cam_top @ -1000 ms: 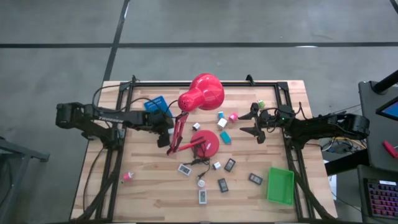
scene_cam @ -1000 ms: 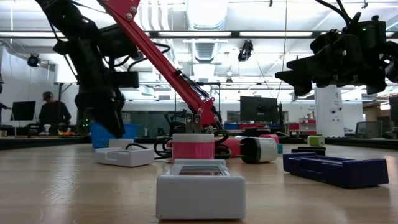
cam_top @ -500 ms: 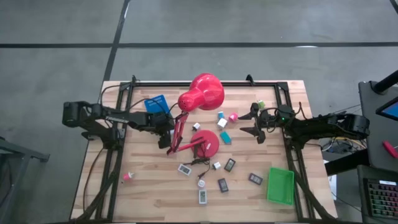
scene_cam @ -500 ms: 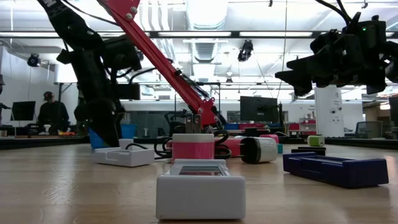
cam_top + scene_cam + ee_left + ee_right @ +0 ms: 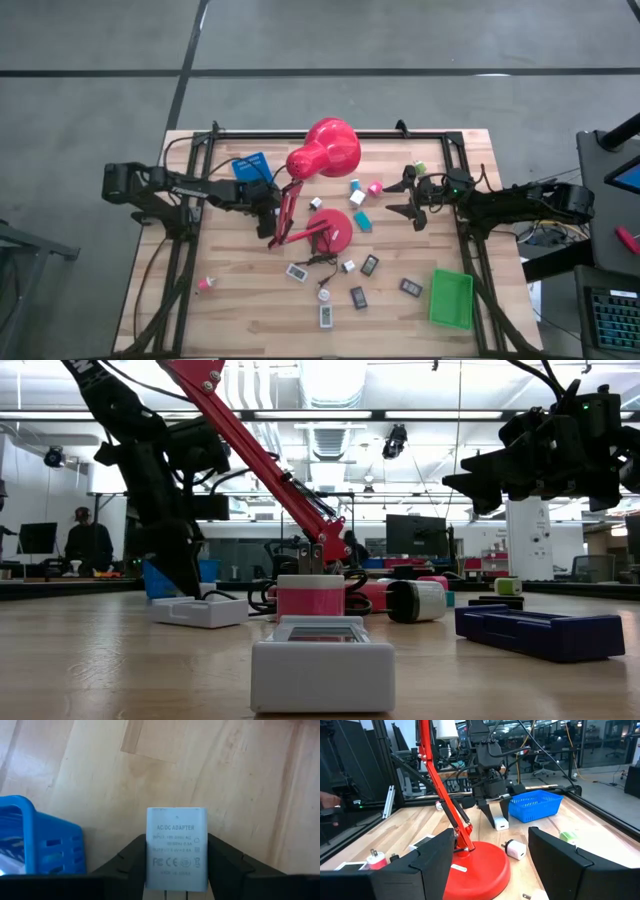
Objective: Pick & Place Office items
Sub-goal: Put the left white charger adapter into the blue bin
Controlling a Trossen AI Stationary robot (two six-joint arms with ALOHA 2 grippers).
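Note:
A white AC/DC adapter (image 5: 176,847) lies flat on the wooden table, label side up, just left of the red lamp's arm. My left gripper (image 5: 267,220) stands low over it, fingers down at the table on either side (image 5: 496,817). My right gripper (image 5: 412,205) hangs open above the table's right side, holding nothing. More office items lie scattered: small pink, teal and white blocks (image 5: 358,195) and dark and white flat rectangles (image 5: 358,296) near the lamp's base. My left gripper pinches the adapter between its two fingers, one on each long side (image 5: 150,855). The fingers come steeply from above, slanting from the table's left, and lie along the adapter's sides. The adapter rests flat on the table (image 5: 225,780).
The red desk lamp (image 5: 325,150) stands mid-table, its slanted arm and round base (image 5: 330,230) close to my left gripper's right. A blue basket (image 5: 250,165) sits just beyond it toward the far edge. A green tray (image 5: 451,298) lies at the near right.
My left gripper has sunk toward the table beside the lamp's arm and then held still.

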